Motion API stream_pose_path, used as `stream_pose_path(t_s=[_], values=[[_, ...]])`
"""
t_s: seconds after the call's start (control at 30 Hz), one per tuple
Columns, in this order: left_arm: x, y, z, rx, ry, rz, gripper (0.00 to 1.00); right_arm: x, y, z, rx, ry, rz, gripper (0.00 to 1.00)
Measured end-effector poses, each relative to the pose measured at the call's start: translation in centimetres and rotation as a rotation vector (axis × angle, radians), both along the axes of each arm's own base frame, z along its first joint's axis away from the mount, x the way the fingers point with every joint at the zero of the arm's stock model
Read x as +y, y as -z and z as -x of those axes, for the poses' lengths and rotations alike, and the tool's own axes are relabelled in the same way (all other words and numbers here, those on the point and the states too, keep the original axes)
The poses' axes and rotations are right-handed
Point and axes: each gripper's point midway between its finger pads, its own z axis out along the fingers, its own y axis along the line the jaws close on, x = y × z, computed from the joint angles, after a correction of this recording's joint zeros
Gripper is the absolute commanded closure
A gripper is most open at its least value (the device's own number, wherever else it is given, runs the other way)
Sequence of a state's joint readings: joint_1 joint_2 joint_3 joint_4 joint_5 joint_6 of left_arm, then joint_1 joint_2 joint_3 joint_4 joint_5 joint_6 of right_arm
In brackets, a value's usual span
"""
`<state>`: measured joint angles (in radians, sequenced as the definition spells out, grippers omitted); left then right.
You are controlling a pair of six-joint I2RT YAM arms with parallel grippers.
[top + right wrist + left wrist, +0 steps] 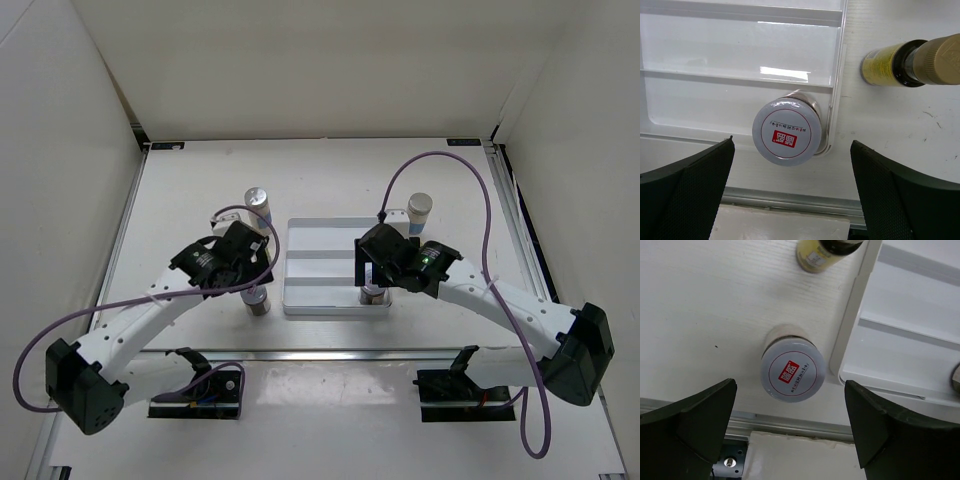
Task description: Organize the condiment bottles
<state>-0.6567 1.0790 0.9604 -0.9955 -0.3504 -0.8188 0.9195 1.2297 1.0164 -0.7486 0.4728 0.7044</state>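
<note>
White table (pixel 320 165), white tray (pixel 330 262), and we hang over two silver-lidded jars.
Each lid bears a red square stamp with white characters we cannot read, set inside a thin red ring. Our left gripper (pixel 790 385) stands wide above the left jar (pixel 792 375), which sits on the table just beside the tray's near-left corner. Our right gripper (pixel 792 142) stands wide above the right jar (pixel 786 132), inside the tray's near-right corner.
</note>
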Motion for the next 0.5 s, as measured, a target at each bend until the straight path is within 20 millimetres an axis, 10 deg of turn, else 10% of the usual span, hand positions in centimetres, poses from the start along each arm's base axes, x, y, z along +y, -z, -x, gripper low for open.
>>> stream_pose_path(t_s=[0.4, 0.5], values=[[0.5, 6.0, 0.5, 0.162, -0.033, -0.08, 0.0, -0.5, -0.2, 0.3, -0.008, 0.001, -0.01, 0.0], [0.6, 6.8, 0.1, 0.174, -0.044, -0.059, 0.13, -0.5, -0.3, 0.4, -0.01, 0.002, -0.013, 0.0]])
